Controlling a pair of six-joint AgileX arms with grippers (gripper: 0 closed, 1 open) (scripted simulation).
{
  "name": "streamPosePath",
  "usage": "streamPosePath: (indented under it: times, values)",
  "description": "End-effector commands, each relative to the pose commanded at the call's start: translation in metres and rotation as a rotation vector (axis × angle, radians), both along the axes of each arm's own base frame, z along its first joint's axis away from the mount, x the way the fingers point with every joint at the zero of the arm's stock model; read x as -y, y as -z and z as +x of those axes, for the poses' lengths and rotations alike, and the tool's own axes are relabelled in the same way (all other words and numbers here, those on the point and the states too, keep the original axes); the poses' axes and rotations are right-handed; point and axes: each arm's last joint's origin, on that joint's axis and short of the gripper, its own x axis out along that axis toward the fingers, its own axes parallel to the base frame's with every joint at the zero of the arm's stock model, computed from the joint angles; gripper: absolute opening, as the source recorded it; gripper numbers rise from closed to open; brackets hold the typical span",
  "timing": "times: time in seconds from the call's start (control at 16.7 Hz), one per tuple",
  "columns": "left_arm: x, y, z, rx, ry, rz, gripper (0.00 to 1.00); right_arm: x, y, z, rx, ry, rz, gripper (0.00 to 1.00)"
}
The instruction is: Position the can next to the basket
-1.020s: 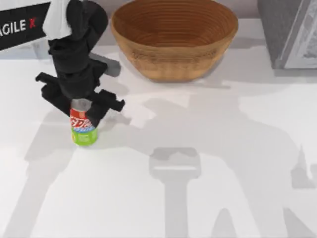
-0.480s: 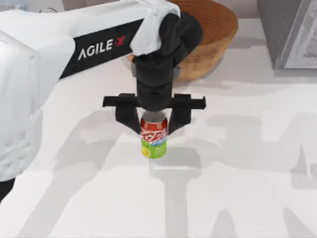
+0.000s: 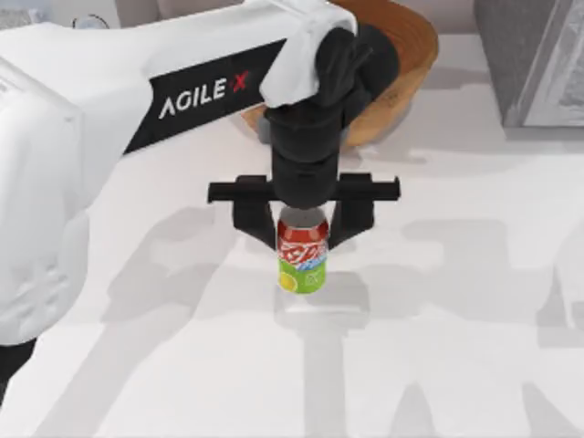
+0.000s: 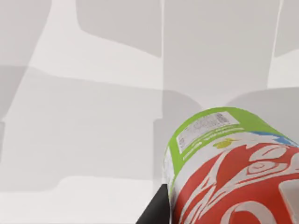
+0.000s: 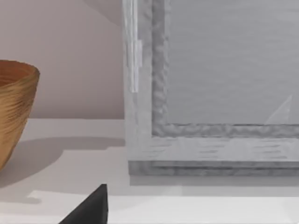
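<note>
Upright red-blue-green can [image 3: 302,256]

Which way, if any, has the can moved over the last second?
Yes. Held in the left gripper, the can has moved toward the table's right, from well left of the basket to just in front of it.

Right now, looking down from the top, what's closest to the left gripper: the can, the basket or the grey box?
1. The can, gripped between the left gripper's fingers, mid-table.
2. The basket, just behind.
3. The grey box, far right corner.
</note>
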Motion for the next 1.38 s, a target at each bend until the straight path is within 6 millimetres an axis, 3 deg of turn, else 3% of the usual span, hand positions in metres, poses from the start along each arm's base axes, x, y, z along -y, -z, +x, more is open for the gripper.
streamPosePath:
  times: [0.54,1.32,1.38]
  values:
    - [0.0017,0.0076,-0.0010,0.001,0.002,0.000,0.00,0.0000,0.0000,0.0000,0.000,0.000,0.000,1.00]
    - [0.0017,0.0076,-0.0010,0.001,0.002,0.000,0.98,0.0000,0.0000,0.0000,0.000,0.000,0.000,1.00]
    - [0.0017,0.0076,-0.0010,0.001,0.002,0.000,1.00,0.0000,0.0000,0.0000,0.000,0.000,0.000,1.00]
